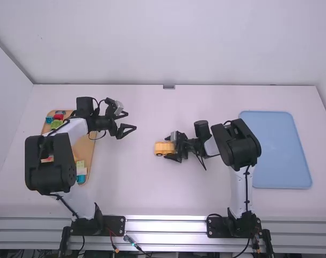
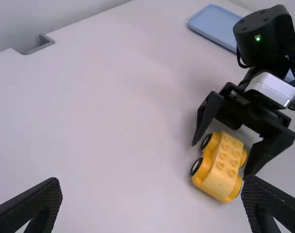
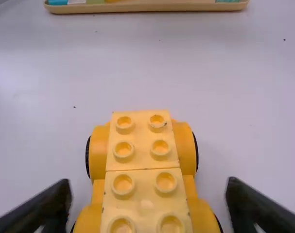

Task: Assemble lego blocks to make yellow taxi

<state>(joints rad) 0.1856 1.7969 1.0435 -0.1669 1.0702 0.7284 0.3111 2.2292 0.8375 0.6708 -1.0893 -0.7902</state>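
In the high view, my right gripper [image 1: 177,146] stands open around one end of the yellow wheeled block body [image 1: 161,148] on the table. My left gripper [image 1: 131,121] is open and empty, up and left of that body. The left wrist view has my left gripper [image 2: 152,194] with its fingers wide apart, and the yellow body [image 2: 220,170] beyond, between the right gripper's fingers. From the right wrist view, the studded yellow body [image 3: 142,160] lies between the spread fingers of my right gripper [image 3: 147,201], with a gap on either side.
At the left, a tan tray [image 1: 92,141] holding several coloured blocks lies partly under the left arm. A light blue tray [image 1: 275,150] rests on the right side of the table [image 1: 152,193], beside the right arm.
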